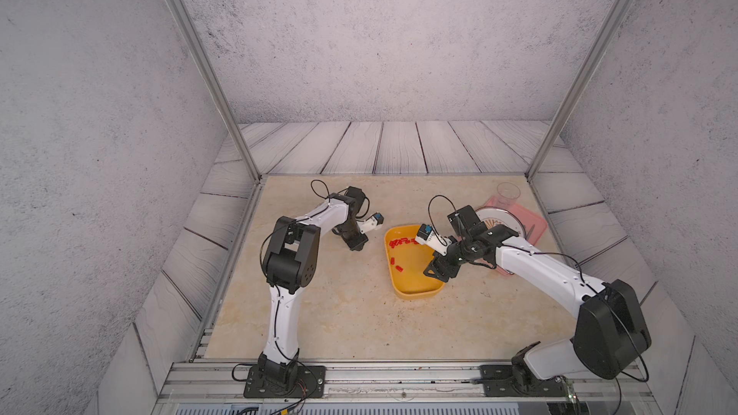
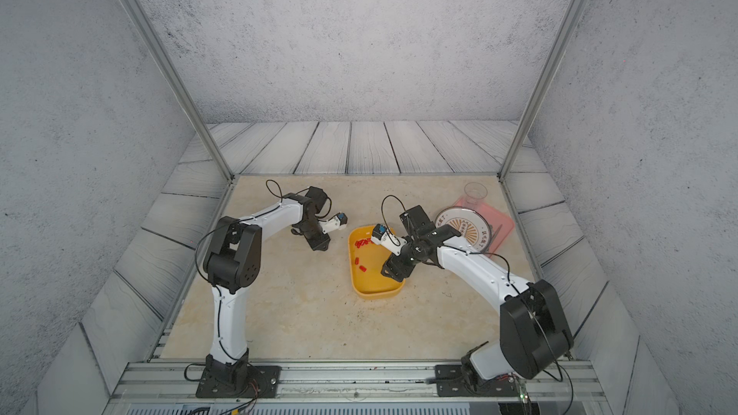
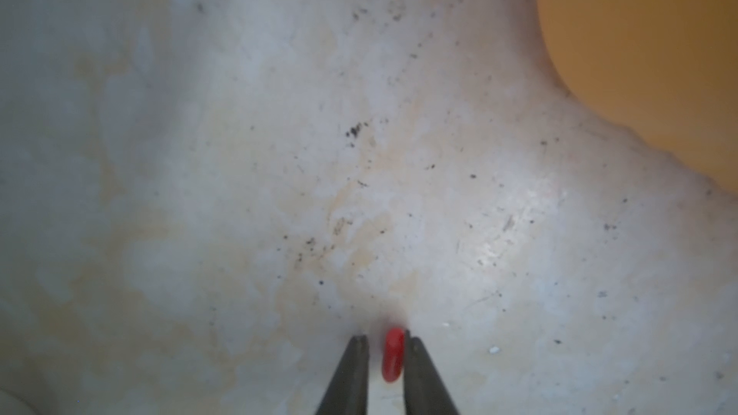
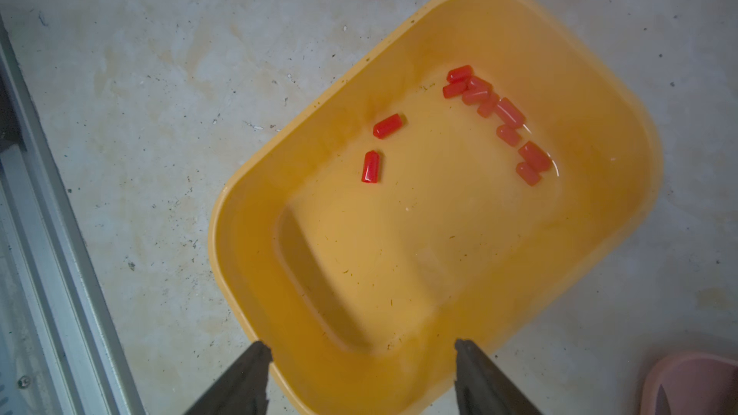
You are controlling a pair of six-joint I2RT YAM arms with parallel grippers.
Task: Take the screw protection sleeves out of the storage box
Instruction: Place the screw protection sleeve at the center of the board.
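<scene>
On the tabletop (image 1: 339, 313), just right of centre, sits the yellow storage box (image 1: 415, 294), visible in both top views.

Screw protection sleeves (image 4: 491, 101): roughly 9 are clustered at the far end of the box floor, several touching each other. 2 more (image 4: 370, 167) lie apart from the cluster, near the left wall. All but the one at the left end effector are inside the box.

Left end effector (image 3: 385, 339): low over bare tabletop, left of the box's far-left corner, near it but not touching. Jaws are narrowly parted. A single red sleeve (image 3: 393, 353) sits between the fingers, against 1 finger with a clear gap to the other, so it is not clamped. Whether it rests on the tabletop: cannot tell.

Right end effector (image 4: 363, 347): above the box's near-right rim, jaws spread wide, nothing between them. Contact with the rim: none.

Far right: flat pink tray (image 1: 537, 225) with a patterned bowl (image 1: 499, 219) on it and a clear cup (image 1: 508, 191) at its far corner. The right arm hides part of the bowl.
</scene>
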